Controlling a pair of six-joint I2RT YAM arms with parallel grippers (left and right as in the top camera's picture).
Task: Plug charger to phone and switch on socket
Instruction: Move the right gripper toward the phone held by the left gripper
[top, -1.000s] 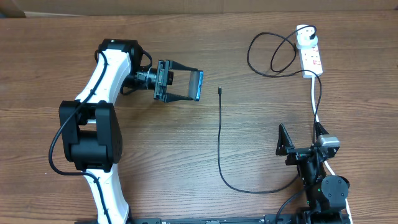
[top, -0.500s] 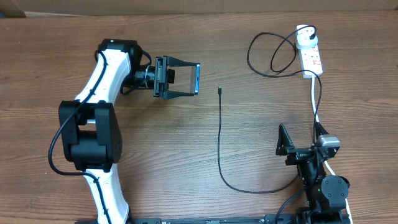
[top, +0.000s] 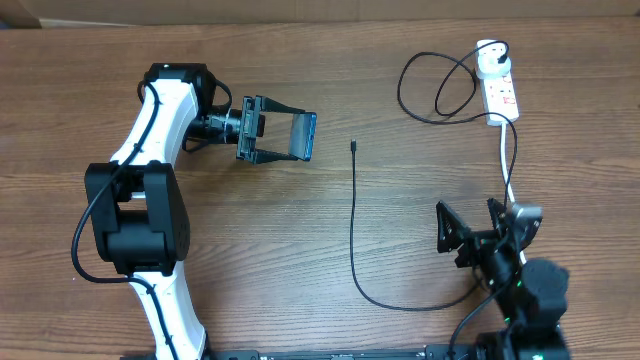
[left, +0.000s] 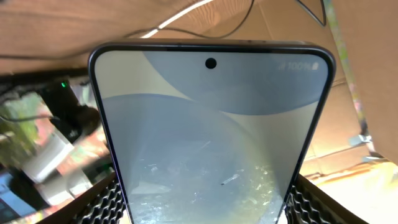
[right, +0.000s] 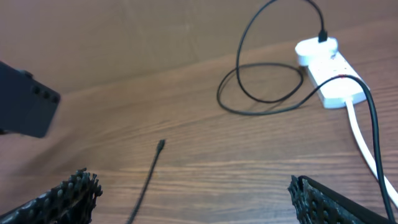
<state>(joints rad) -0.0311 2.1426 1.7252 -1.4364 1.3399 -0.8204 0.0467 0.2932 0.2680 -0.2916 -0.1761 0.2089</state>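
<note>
My left gripper (top: 285, 137) is shut on the phone (top: 308, 137) and holds it on edge above the table at the upper left. In the left wrist view the phone's lit screen (left: 208, 137) fills the frame between the two fingers. The charger's black cable (top: 352, 230) lies in the middle of the table, its connector tip (top: 354, 146) right of the phone and apart from it. Its round white adapter (top: 490, 64) sits plugged in the white socket strip (top: 502, 94) at the upper right. My right gripper (top: 470, 222) is open and empty at the lower right; the tip (right: 161, 144) shows ahead of it.
The socket's white cord (top: 506, 160) runs down the right side toward my right arm, and shows in the right wrist view (right: 364, 140). The black cable makes a loop (top: 440, 85) left of the strip. A cardboard edge (top: 20, 12) lies at the far top left.
My left gripper has drawn the phone slightly left and turned it. My right arm has shifted and tilted, its gripper now a little more to the left.
</note>
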